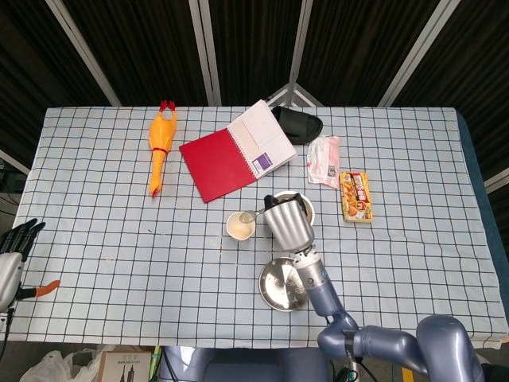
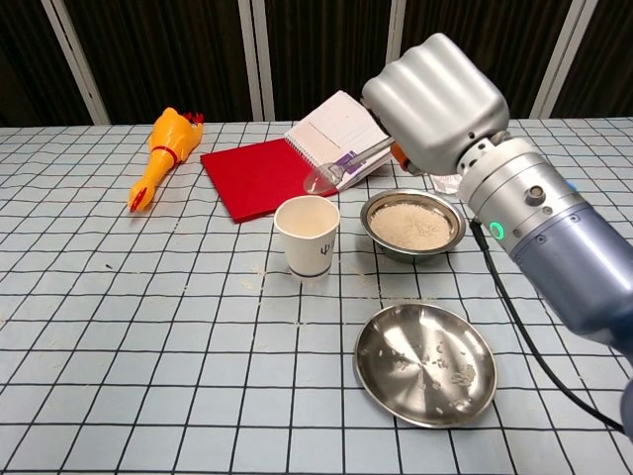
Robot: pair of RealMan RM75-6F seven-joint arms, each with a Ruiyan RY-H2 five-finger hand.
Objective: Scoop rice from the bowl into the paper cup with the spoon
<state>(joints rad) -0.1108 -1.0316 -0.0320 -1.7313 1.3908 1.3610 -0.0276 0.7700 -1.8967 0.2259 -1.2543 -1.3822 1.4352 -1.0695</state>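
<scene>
Spoon [image 2: 331, 174] in right robot hand [image 2: 436, 101] above paper cup [image 2: 308, 237]

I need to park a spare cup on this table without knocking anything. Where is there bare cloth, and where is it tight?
Bare cloth runs along the table's left side, below the rubber chicken and left of the paper cup, and again on the right, below the snack box. It is tight in the middle: cup, rice bowl, steel bowl with some rice grains and right hand holding the spoon.

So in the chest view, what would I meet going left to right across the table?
Rubber chicken → red notebook → paper cup → bowl of rice, with the right hand holding the spoon above.
</scene>
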